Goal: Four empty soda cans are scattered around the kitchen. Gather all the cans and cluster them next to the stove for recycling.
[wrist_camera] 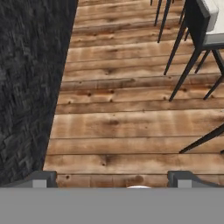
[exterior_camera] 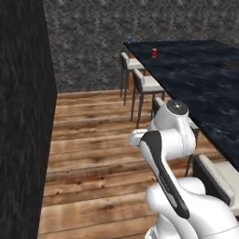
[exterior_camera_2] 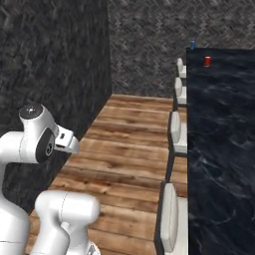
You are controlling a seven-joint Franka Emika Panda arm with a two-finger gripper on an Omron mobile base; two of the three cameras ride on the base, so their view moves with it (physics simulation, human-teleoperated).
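Wooden floor (wrist_camera: 131, 127) lies under the jaws, which are wide apart and empty. Next, drive closer to the red can (exterior_camera: 154, 52) and blue can (exterior_camera: 130, 40) on the far table (exterior_camera: 205, 79).

The red soda can (exterior_camera: 154, 53) is showing a silvery top near the far end of the counter (exterior_camera: 205, 88), whose slab is displaying a dark navy-black marbled pattern with faint pale veins. The blue soda can (exterior_camera: 130, 40) is standing at the counter's far corner. The bar stools (exterior_camera: 148, 84) are presenting off-white seat cushions on black frames. The floor (exterior_camera: 93, 140) is showing warm brown wood planks with darker knots and grain. The back wall (exterior_camera: 88, 42) is carrying a grey-black herringbone texture. The side wall (exterior_camera: 21, 116) is showing near-black, finely speckled.
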